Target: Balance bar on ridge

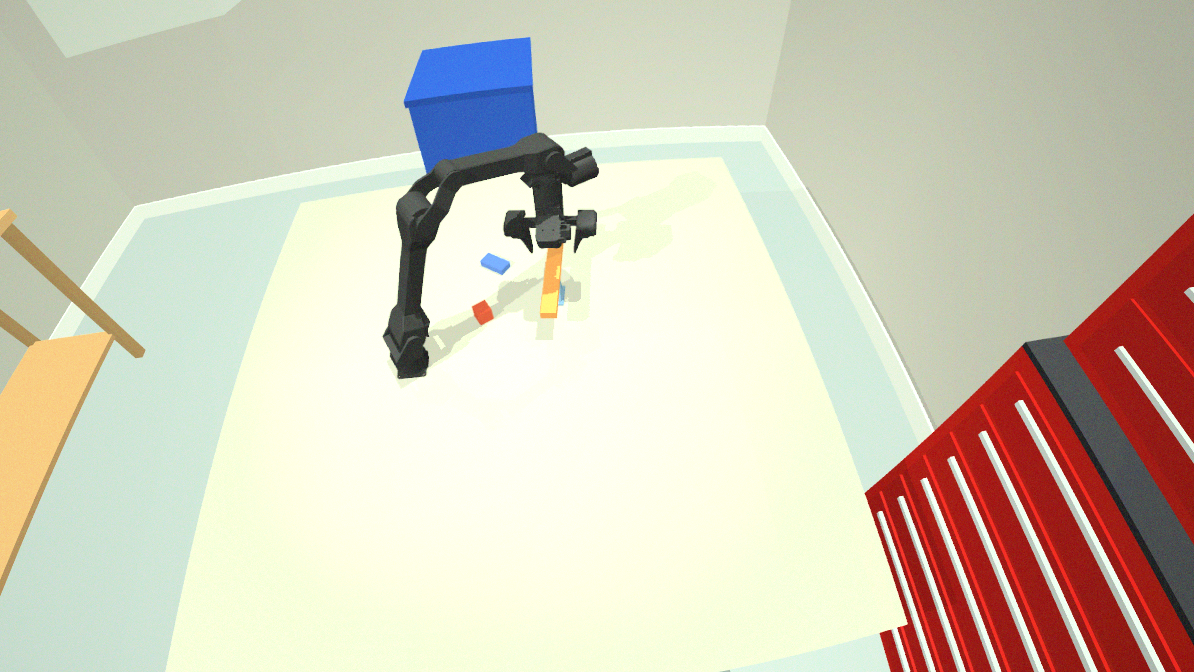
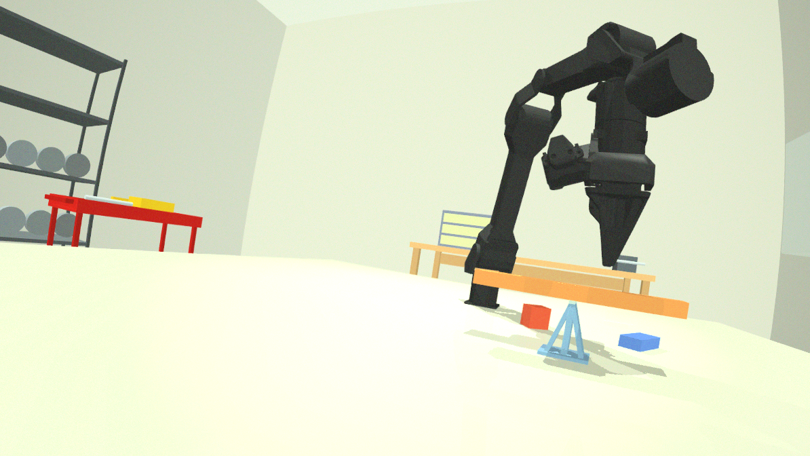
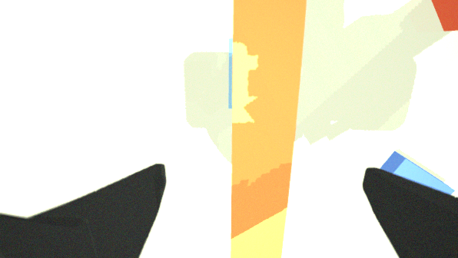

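Note:
The orange bar lies across the tip of the light blue triangular ridge. Both of its ends are off the table, and in the exterior view it slopes slightly down to the right. My gripper is open wide. It hangs just above the bar, toward the bar's end farthest from the arm's base. The fingers stand clear on both sides and touch nothing.
A red cube and a flat blue block lie on the table near the ridge. A big blue box stands behind the arm. A red cabinet stands off the table at the right.

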Robot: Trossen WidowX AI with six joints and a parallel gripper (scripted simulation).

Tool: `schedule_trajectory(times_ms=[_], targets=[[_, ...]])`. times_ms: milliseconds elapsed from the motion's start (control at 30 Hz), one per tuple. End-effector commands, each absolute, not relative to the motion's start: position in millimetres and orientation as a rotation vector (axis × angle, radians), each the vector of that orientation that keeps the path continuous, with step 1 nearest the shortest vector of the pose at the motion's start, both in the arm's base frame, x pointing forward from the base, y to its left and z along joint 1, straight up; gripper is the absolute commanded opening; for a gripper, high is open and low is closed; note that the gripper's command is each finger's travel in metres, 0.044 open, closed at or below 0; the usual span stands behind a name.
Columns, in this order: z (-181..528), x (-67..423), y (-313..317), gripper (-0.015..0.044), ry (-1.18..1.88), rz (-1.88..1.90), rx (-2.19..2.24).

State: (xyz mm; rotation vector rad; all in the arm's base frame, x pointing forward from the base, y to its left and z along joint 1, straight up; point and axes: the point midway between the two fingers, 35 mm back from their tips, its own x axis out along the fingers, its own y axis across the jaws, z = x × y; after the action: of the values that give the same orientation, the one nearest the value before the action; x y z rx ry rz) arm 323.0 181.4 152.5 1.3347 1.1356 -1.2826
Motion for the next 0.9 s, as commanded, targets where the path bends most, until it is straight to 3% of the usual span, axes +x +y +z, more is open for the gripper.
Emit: schedule_trajectory(times_ms=[0, 867], targets=[[197.3, 321.4, 180.5, 0.0440, 1.126, -1.244, 1.368], [215.0, 318.1, 178.6, 0.0440, 1.124, -1.235, 1.375]])
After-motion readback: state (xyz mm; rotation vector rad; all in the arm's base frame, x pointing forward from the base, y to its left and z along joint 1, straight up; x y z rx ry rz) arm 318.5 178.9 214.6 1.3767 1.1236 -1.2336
